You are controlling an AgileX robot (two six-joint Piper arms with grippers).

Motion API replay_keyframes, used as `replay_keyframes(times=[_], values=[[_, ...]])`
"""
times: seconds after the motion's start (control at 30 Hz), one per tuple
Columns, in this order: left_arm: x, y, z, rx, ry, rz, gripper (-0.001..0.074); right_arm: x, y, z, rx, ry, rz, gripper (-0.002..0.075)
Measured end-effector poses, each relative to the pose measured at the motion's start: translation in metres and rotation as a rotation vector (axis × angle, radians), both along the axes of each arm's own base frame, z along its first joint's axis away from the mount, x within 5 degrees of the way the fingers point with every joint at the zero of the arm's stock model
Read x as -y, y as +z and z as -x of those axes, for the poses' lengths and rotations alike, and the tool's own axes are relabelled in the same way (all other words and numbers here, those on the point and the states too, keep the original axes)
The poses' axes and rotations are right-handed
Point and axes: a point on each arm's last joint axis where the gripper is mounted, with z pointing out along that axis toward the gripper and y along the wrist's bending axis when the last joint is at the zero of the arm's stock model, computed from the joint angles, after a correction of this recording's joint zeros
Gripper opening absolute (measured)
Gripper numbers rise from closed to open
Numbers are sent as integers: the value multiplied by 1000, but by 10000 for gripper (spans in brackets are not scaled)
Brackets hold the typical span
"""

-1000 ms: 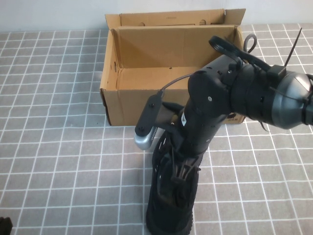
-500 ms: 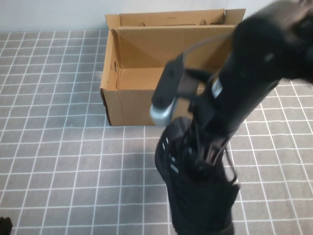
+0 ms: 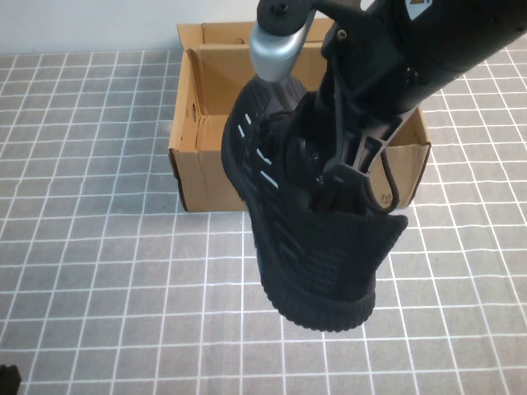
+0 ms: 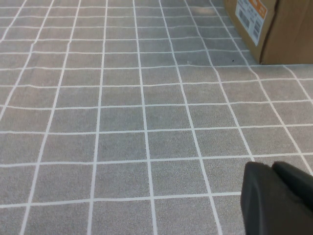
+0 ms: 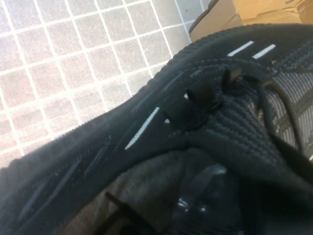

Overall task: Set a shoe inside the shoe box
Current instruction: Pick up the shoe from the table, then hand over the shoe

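Observation:
The black knit shoe (image 3: 313, 247) hangs in the air, its toe toward the shoe box and its heel hanging low at the near side. My right gripper (image 3: 344, 169) is shut on it, reaching into its opening by the laces. The right wrist view looks along the shoe (image 5: 146, 142), its white side dashes showing, with the right gripper (image 5: 205, 196) dark inside the collar. The brown cardboard shoe box (image 3: 198, 177) stands open behind the shoe, partly hidden by it. My left gripper (image 4: 270, 169) is shut and holds nothing, low over the tiled surface away from the box.
Grey tiled matting with white lines covers the table. A box corner (image 4: 283, 29) with a barcode label shows in the left wrist view. A small black part of the left arm (image 3: 6, 380) sits at the near left edge.
The right arm has lifted the shoe off the table and carried it up toward the box. The left arm has not moved.

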Motion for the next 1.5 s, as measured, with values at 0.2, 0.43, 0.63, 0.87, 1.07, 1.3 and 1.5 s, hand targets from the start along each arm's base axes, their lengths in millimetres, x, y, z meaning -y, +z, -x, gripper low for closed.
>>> replay_keyframes(times=[0.2, 0.43, 0.63, 0.87, 1.07, 1.3, 1.5], values=[[0, 0, 0, 0, 0, 0, -1, 0, -1, 0, -4, 4, 8, 0], [0, 1, 0, 14, 2, -13, -1, 0, -1, 0, -7, 4, 10, 0], [2, 20, -4, 166, 65, 400, -1, -2, -4, -2, -26, -19, 5, -1], [-2, 34, -4, 279, 101, 604, -1, -6, -10, -7, -64, -71, -10, -1], [9, 78, -4, 111, 16, 503, -1, -4, -15, -29, -84, -205, -48, -1], [20, 136, -37, -82, -121, 204, -1, -10, -8, -51, -63, -237, -65, -1], [32, 164, -86, -117, -251, 109, -1, -19, -4, -75, -47, -266, -112, -1]])
